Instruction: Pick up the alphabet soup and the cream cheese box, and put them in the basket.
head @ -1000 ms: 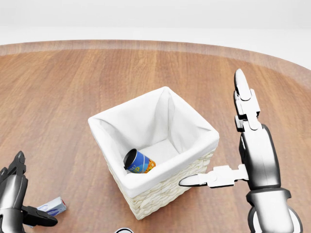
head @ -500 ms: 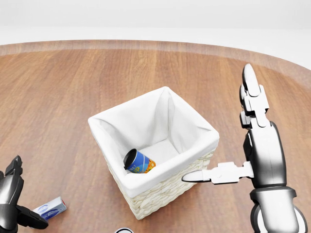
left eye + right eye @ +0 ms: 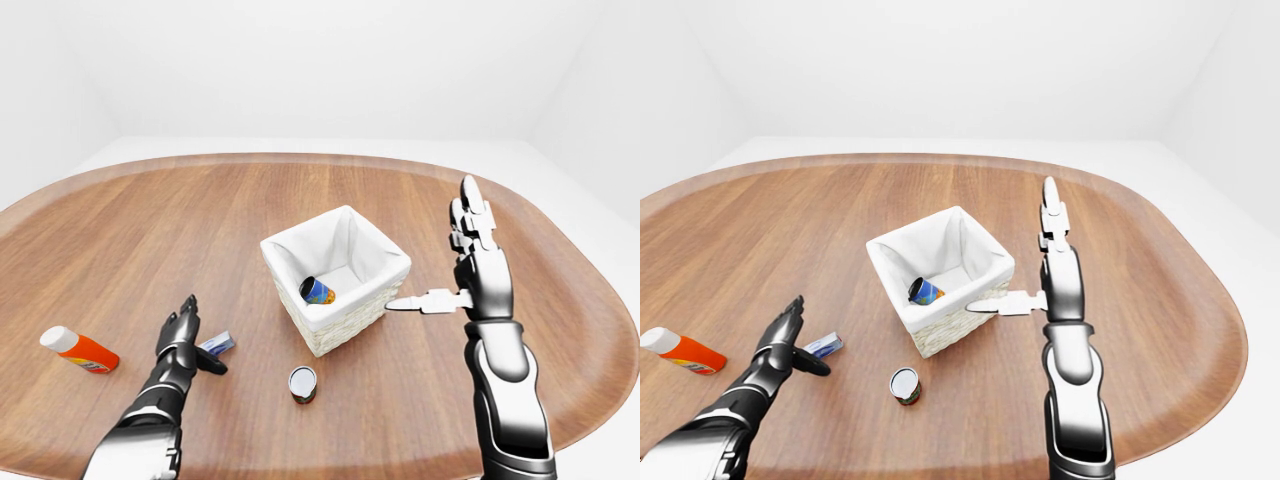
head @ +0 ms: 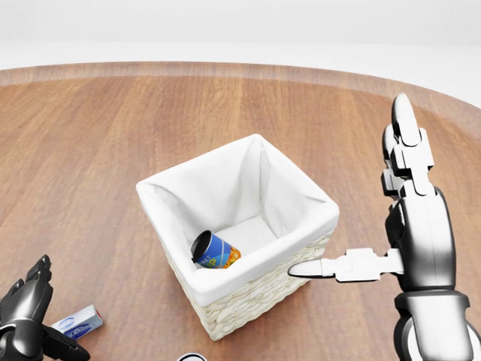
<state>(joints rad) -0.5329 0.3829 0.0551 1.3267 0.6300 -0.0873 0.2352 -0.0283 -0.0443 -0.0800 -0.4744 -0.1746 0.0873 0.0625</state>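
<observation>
The alphabet soup can (image 4: 215, 251), blue and orange, lies on its side inside the white-lined wicker basket (image 4: 297, 207), near its lower-left wall. The cream cheese box (image 3: 217, 345), small and blue-white, lies flat on the wooden table to the left of the basket. My left hand (image 3: 200, 336) is open just left of the box, with its thumb reaching under the box's lower edge and its fingers spread upward. Right of the basket my right hand (image 4: 352, 189) is open and holds nothing. Its fingers point up and its thumb points toward the basket's right corner.
A second can (image 3: 302, 383) stands upright on the table below the basket. An orange bottle with a white cap (image 3: 80, 350) lies at the far left. The oval wooden table (image 3: 150, 220) extends widely around the basket.
My right hand has drifted to the right, away from the basket, still open. My left hand has sunk lower in the head view and shifted slightly right toward the box. The can and the box have not moved.
</observation>
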